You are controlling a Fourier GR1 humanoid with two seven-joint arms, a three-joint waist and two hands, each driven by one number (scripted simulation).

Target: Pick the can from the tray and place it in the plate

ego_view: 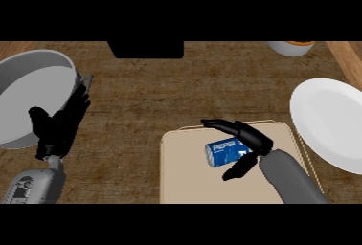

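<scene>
The right hand [247, 143] curls over one blue Pepsi can [225, 152] lying on its side on the single tan tray [184, 177], fingers and thumb bracketing it. One white plate [332, 122], cut off, sits right of the tray. The left hand [60, 127] rests open far left, overlapping a grey pan [32, 91].
</scene>
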